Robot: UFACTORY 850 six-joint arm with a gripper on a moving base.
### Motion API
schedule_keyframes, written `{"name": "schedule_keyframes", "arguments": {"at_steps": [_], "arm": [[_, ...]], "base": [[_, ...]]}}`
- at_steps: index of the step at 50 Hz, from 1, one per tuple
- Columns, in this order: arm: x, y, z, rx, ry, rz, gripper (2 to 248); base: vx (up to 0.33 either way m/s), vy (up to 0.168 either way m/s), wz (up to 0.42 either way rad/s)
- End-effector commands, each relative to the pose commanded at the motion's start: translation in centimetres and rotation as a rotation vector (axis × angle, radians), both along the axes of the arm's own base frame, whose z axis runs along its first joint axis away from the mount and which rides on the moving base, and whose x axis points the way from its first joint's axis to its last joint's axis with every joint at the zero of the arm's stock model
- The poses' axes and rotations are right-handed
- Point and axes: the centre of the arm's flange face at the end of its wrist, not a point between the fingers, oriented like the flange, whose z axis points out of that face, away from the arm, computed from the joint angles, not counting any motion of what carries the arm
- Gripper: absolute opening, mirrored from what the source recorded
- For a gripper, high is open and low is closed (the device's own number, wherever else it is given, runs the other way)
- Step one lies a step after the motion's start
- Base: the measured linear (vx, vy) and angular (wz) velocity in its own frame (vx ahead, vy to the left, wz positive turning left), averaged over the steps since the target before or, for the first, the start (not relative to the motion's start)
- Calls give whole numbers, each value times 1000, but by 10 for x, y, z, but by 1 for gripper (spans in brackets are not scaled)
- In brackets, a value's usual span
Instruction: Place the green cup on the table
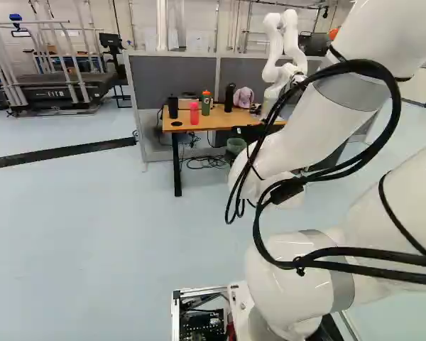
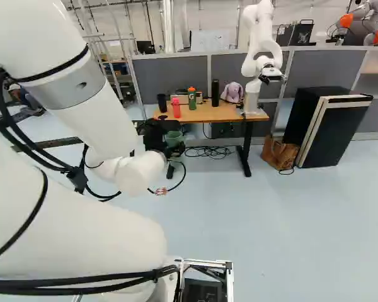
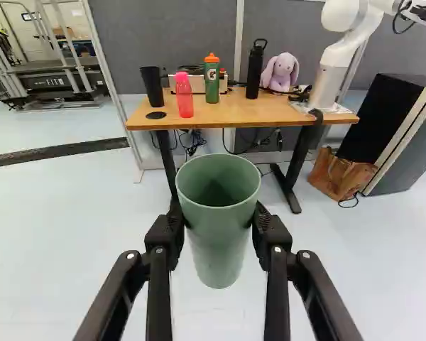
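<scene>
In the right base view, my gripper (image 2: 156,134) is out ahead of the arm, beside the green cup (image 2: 174,139). The wrist view shows the gripper (image 3: 217,214) shut on the cup (image 3: 216,245), a finger against each side. The cup's mouth faces up and its body narrows downward. It hangs over the floor on the near side of the wooden table (image 3: 270,110), apart from it. My fingers' pads are hidden beside the cup. In the left base view the cup (image 1: 236,145) shows partly behind the arm.
On the table stand a black cup (image 3: 153,87), a pink bottle (image 3: 184,96), a green bottle (image 3: 211,79), a black bottle (image 3: 254,69) and a purple plush rabbit (image 3: 280,72). Another robot (image 3: 334,67) stands at its right end. A brown bag (image 3: 341,175) sits on the floor.
</scene>
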Motion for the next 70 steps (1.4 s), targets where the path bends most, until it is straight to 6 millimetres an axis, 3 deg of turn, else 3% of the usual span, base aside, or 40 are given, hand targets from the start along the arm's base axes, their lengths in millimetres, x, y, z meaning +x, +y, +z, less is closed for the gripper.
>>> {"name": "schedule_keyframes", "arguments": {"at_steps": [21, 37, 70], "arm": [[0, 0, 0, 0, 0, 0, 118], [0, 0, 0, 0, 0, 0, 118], [0, 0, 0, 0, 0, 0, 118]], "base": [[110, 23, -45], [338, 103, -38], [381, 1, -28]]}}
